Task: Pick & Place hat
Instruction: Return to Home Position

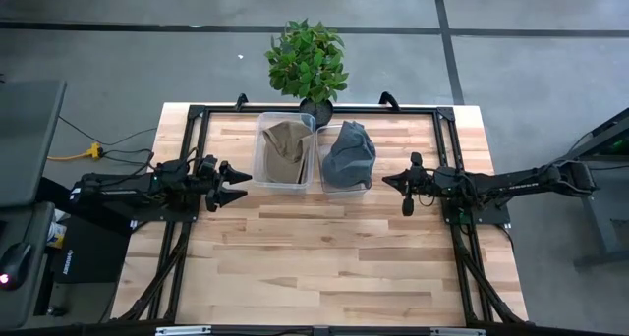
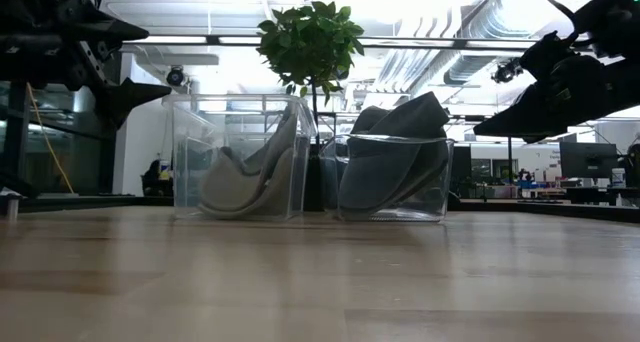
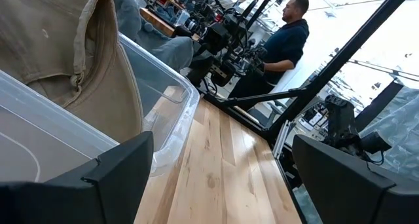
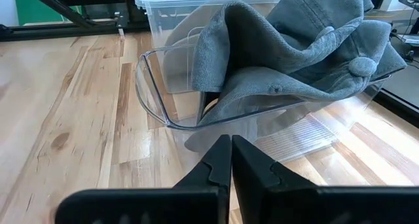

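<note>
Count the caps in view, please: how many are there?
2. The brown cap lies in the left transparent bin; the gray cap lies in the right transparent bin, rising above its rim. Another beneath them could be hidden.

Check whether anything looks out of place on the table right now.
Nothing is spilled or damaged. The gray cap bulges above the rim of the right bin, not fully settled inside; the brown cap sits lower in the left bin. The left arm and right arm wait at the table's sides.
</note>
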